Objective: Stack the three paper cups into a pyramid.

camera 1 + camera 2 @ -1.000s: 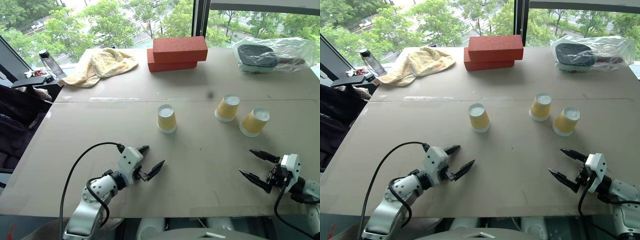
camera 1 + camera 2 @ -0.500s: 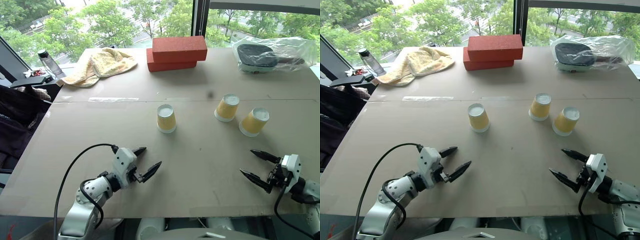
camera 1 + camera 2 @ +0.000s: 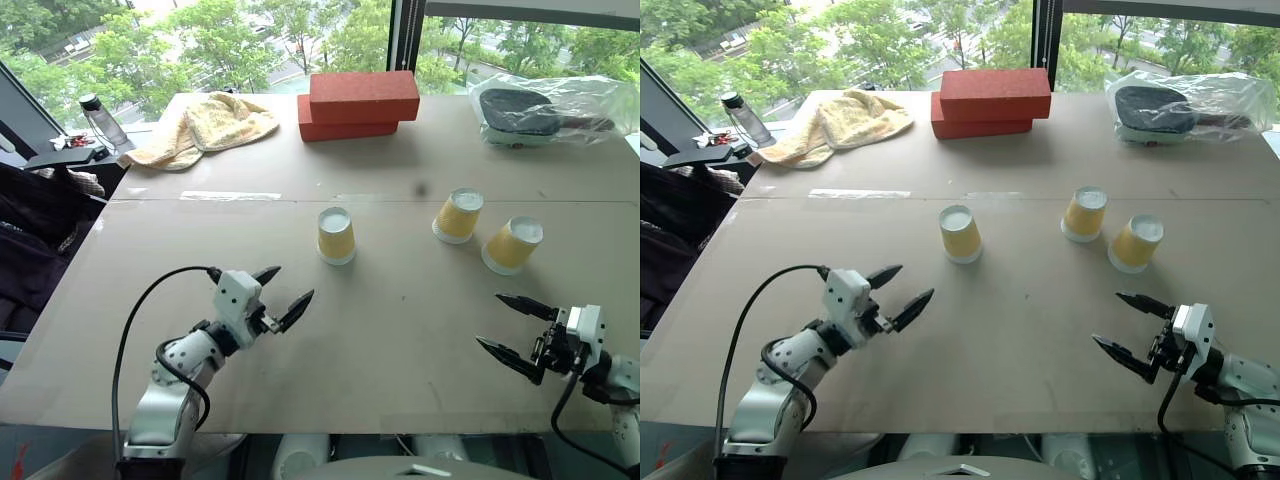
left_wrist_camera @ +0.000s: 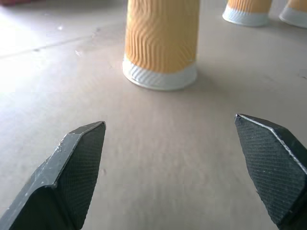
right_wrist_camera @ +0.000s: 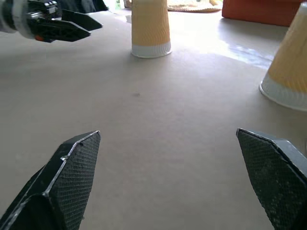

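Left gripper (image 3: 273,297): spread, empty — lower left
Right gripper (image 3: 510,330): spread, empty — lower right
Cups (image 3: 335,236) (image 3: 458,216) (image 3: 511,245): apart, upside down
Pyramid: unstarted

bare table (image 3: 400,320) lies open between the wide-spread left gripper (image 3: 283,297) and the lone cup (image 3: 336,236); the right gripper (image 3: 510,327) (also spread) faces two close-set cups (image 3: 458,215) (image 3: 511,245), the gap between them narrow.
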Action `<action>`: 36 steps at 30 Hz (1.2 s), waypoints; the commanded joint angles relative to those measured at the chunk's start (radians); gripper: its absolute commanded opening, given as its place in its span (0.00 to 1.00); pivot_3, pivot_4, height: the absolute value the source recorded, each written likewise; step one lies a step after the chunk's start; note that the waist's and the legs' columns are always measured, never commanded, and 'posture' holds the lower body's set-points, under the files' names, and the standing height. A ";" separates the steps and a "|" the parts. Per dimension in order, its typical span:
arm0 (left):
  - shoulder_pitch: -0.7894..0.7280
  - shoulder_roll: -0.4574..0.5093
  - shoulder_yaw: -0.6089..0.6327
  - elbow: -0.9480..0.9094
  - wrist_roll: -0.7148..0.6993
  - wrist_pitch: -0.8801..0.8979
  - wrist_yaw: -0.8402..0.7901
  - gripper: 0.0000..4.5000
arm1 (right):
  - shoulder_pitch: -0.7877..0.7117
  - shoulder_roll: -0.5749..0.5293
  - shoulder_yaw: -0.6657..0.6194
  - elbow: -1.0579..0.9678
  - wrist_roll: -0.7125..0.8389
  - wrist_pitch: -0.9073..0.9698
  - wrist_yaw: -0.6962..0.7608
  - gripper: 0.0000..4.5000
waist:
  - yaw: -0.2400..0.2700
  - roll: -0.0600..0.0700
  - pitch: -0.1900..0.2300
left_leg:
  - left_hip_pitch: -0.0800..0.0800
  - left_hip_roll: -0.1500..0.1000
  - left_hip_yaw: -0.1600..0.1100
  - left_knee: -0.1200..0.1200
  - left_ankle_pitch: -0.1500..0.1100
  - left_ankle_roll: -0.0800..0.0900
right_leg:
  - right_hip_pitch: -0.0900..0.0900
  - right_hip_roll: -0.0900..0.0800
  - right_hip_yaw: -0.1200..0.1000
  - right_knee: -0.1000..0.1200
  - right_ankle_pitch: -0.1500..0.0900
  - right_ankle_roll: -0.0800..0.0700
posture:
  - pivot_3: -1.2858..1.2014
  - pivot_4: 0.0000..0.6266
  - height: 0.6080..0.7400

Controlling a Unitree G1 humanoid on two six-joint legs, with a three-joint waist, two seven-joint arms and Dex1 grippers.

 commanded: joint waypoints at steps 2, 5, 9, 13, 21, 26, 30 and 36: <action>-0.095 -0.026 -0.015 0.014 0.015 0.010 0.035 0.98 | 0.009 -0.019 -0.039 -0.168 0.090 0.086 -0.049 1.00 | 0.003 -0.001 0.000 | -0.002 0.000 -0.002 0.001 0.000 0.000 | 0.000 0.001 -0.002 0.000 0.000 0.000 | 0.52 0.24 0.93; -0.173 -0.042 -0.045 0.074 0.026 0.000 0.017 0.98 | 0.000 -0.006 -0.057 -0.231 0.146 0.134 -0.091 1.00 | 0.010 0.000 0.000 | -0.006 0.000 -0.004 0.004 0.000 0.000 | -0.003 0.002 -0.004 0.002 0.000 0.000 | 0.52 0.24 0.93; -0.257 -0.066 -0.078 0.151 0.040 -0.019 0.003 0.98 | -0.002 -0.002 -0.066 -0.252 0.165 0.152 -0.110 1.00 | 0.017 -0.001 0.000 | -0.007 0.000 -0.005 0.006 0.000 0.000 | -0.003 0.003 -0.005 0.003 0.000 0.000 | 0.52 0.24 0.93; -0.344 -0.099 -0.100 0.242 0.055 -0.031 -0.001 0.98 | 0.003 0.000 -0.072 -0.251 0.169 0.151 -0.110 1.00 | 0.020 -0.002 0.001 | -0.008 -0.001 -0.007 0.008 0.000 0.000 | -0.003 0.009 -0.007 0.003 0.000 0.001 | 0.52 0.24 0.93; -0.516 -0.150 -0.137 0.481 0.073 -0.112 -0.091 0.98 | 0.021 0.027 -0.085 -0.252 0.157 0.127 -0.127 1.00 | 0.019 -0.003 0.002 | -0.009 -0.001 -0.007 0.009 0.000 0.000 | -0.004 0.012 -0.009 0.005 0.000 0.001 | 0.52 0.24 0.93; -0.571 -0.180 -0.126 0.557 0.071 -0.156 -0.105 0.87 | 0.026 0.037 -0.080 -0.256 0.148 0.120 -0.127 1.00 | 0.017 -0.003 0.002 | -0.008 -0.001 -0.007 0.009 0.001 0.000 | -0.005 0.013 -0.008 0.006 0.000 0.001 | 0.52 0.24 0.93; -0.576 -0.183 -0.134 0.570 0.083 -0.168 -0.112 0.55 | 0.022 0.037 -0.079 -0.271 0.159 0.134 -0.133 1.00 | 0.018 -0.003 0.002 | -0.008 0.000 -0.007 0.009 0.001 -0.001 | -0.006 0.015 -0.008 0.007 0.000 0.001 | 0.52 0.24 0.93; -0.558 -0.179 -0.200 0.515 0.093 -0.138 -0.190 0.55 | 0.020 0.031 -0.091 -0.277 0.164 0.144 -0.136 1.00 | 0.018 -0.003 0.002 | -0.008 0.000 -0.007 0.011 0.001 -0.001 | -0.006 0.015 -0.007 0.011 0.000 0.001 | 0.52 0.24 0.93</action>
